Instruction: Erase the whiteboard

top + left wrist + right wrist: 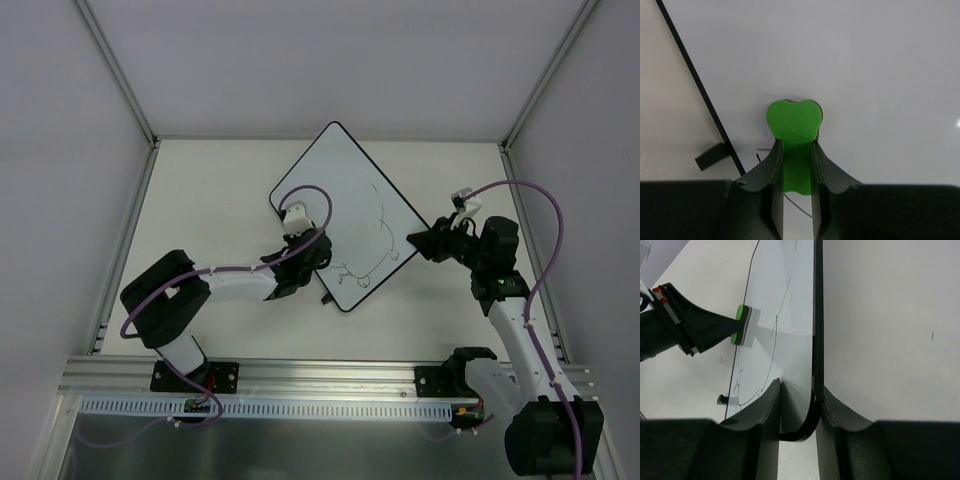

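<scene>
- The whiteboard [335, 180] is held tilted over the middle of the table [220, 200], turned so that one corner is pointed to the far side.
- The right corner of the board is clamped by the right gripper [799, 390]; its jaws are closed on the black frame from both sides, and the board is judged to be steadied by this.
- A green eraser [792, 120] is pinched between the nearly closed jaws of the left gripper [794, 150] and is pressed flat on the board, near its near-left edge.
- A black line drawing [776, 325] is seen across the near and right part of the board; its outline is broken in places.
- The task is judged to be partly done: the surface around the eraser is seen to be white but for a few stray strokes, and broken remains of the drawing are left to be wiped.
- Counted: one whiteboard, one eraser, one drawing, two grippers; one small black foot [710, 156] is seen at the board's near edge.
</scene>
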Controlling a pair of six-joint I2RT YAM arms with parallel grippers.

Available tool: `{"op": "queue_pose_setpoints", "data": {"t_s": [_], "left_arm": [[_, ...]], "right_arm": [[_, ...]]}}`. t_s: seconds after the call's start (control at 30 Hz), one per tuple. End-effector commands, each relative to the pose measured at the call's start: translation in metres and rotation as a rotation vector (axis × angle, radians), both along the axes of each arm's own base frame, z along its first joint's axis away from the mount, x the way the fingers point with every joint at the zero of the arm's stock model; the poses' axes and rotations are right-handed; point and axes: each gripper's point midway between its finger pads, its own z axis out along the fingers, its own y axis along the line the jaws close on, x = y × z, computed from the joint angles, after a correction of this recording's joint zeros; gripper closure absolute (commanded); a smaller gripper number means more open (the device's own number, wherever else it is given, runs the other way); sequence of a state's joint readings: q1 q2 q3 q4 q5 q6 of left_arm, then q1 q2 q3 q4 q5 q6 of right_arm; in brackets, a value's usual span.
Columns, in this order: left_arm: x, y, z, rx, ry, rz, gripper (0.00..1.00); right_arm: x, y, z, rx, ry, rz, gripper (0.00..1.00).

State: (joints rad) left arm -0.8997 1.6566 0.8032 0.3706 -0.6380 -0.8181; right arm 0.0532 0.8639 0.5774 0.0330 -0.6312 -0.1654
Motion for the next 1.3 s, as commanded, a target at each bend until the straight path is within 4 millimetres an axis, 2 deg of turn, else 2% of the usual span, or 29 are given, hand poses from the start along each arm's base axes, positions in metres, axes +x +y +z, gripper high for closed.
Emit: {"op": "queue_pose_setpoints", "data": {"t_s": [0.0, 0.13, 0.23, 0.5, 0.6, 0.77, 0.93, 1.03, 1.17, 1.2, 1.27], "left_arm": [[-0.107, -0.043, -0.078, 0.022, 0.349, -0.292, 1.00], [-0.113, -0.037, -0.079, 0.019, 0.358, -0.247, 1.00], [-0.108, -0.027, -0.082, 0.023, 0.355, -0.202, 1.00], [-0.070, 0.023, -0.092, 0.036, 0.359, -0.048, 1.00], [-0.057, 0.031, -0.093, 0.010, 0.349, -0.026, 1.00], [-0.049, 0.040, -0.101, 0.013, 0.365, -0.010, 1.00], [-0.046, 0.039, -0.103, 0.025, 0.360, -0.036, 1.00], [-0.053, 0.030, -0.106, -0.014, 0.392, -0.064, 1.00], [-0.071, -0.001, -0.098, -0.023, 0.372, -0.145, 1.00], [-0.082, -0.017, -0.094, -0.030, 0.372, -0.189, 1.00], [-0.094, -0.032, -0.091, -0.067, 0.393, -0.214, 1.00]], "right_arm": [[-0.012, 0.008, -0.024, -0.139, -0.035, 0.124, 1.00], [-0.013, 0.009, -0.025, -0.138, -0.032, 0.128, 1.00], [-0.014, 0.010, -0.026, -0.139, -0.033, 0.133, 1.00], [-0.014, 0.011, -0.026, -0.140, -0.033, 0.136, 1.00], [-0.014, 0.011, -0.026, -0.140, -0.033, 0.138, 1.00], [-0.014, 0.012, -0.025, -0.139, -0.035, 0.139, 1.00], [-0.015, 0.012, -0.027, -0.140, -0.030, 0.141, 1.00], [-0.014, 0.012, -0.026, -0.141, -0.031, 0.140, 1.00], [-0.014, 0.012, -0.026, -0.142, -0.032, 0.140, 1.00], [-0.014, 0.012, -0.026, -0.143, -0.032, 0.139, 1.00], [-0.014, 0.012, -0.026, -0.142, -0.034, 0.140, 1.00]]}}
